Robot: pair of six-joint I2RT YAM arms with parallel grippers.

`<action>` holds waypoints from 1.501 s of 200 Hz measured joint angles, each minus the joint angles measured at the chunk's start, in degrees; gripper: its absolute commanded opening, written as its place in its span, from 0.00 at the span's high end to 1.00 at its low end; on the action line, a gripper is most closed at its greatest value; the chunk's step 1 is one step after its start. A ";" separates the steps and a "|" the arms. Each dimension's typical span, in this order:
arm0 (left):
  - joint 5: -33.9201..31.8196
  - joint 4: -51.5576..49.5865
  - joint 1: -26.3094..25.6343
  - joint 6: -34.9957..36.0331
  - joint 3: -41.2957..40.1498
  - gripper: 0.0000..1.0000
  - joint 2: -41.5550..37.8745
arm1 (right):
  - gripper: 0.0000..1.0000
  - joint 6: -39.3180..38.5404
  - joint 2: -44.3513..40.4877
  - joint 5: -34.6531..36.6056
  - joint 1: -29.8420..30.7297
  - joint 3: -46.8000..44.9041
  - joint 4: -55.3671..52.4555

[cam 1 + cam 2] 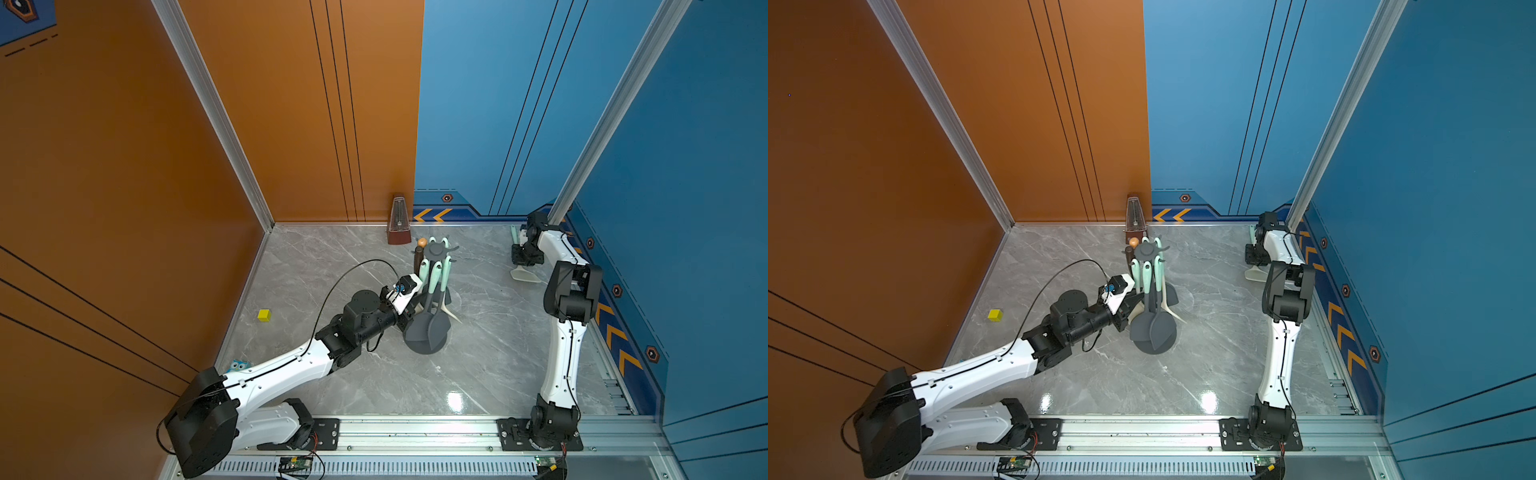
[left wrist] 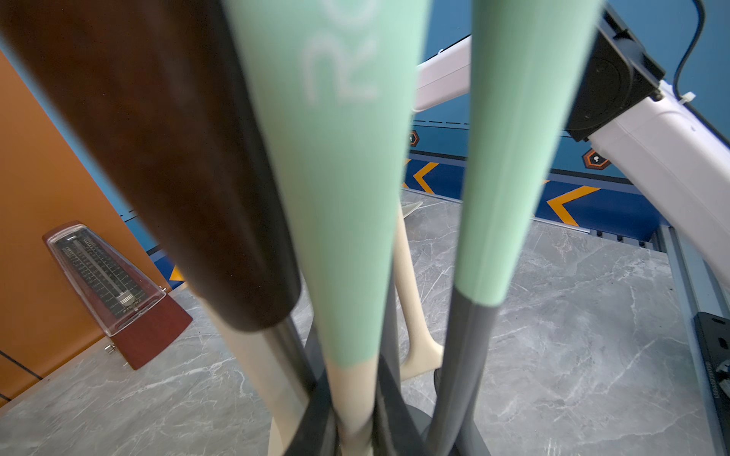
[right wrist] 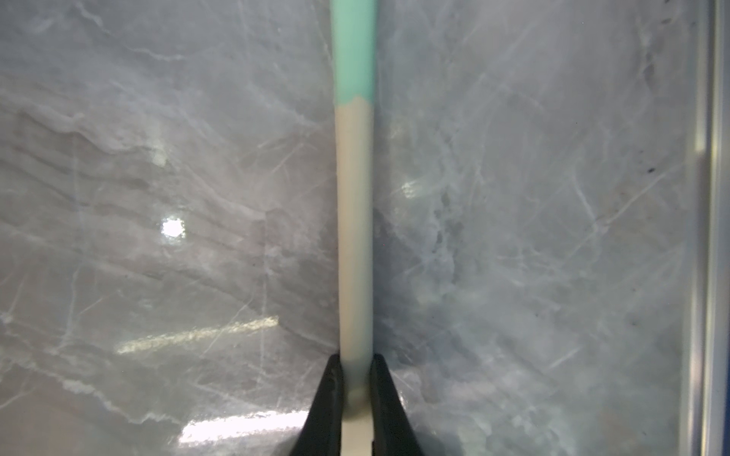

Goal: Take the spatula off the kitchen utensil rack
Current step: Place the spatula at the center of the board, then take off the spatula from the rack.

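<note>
Far right of the tabletop (image 1: 478,374): I see the spatula (image 1: 525,275) near the blue wall, well apart from the kitchen utensil rack (image 1: 434,250).
Right pincer (image 3: 356,361): clamped tight on the spatula's cream shaft, not on the mint grip. My wrist view shows both fingers pressed against it.
Left pincer (image 1: 1128,309): pushed in among the utensils (image 1: 1152,316) hanging on the rack. Its jaws are nearly closed, but I cannot tell whether it has hold of anything.
Rack: standing on its disc base mid-tabletop, with several mint-handled utensils on its hooks.
Done: I judge the removal itself finished, as the spatula is clear of every hook.
Remaining: at most laying it down and letting go. I cannot tell whether its blade touches the tabletop.
</note>
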 measured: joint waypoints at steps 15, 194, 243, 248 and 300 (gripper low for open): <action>0.00 0.00 0.00 0.00 0.00 0.82 -0.02 | 0.83 -0.17 -0.22 0.04 0.02 -0.31 -0.17; 0.70 -1.09 0.00 -1.51 0.00 0.86 -0.74 | 0.67 1.57 -52.22 -12.70 14.12 -47.34 24.02; 0.72 -1.86 0.02 -1.49 -0.63 0.85 -2.89 | 0.65 2.69 -69.46 -19.71 18.45 -62.34 34.40; 0.72 -1.92 0.04 -1.51 -0.87 0.86 -3.21 | 0.65 2.78 -71.10 -19.93 19.21 -63.01 35.34; 0.90 -1.68 0.66 -1.51 -1.68 0.88 -4.11 | 0.66 4.52 -84.19 -21.70 27.56 -66.71 39.80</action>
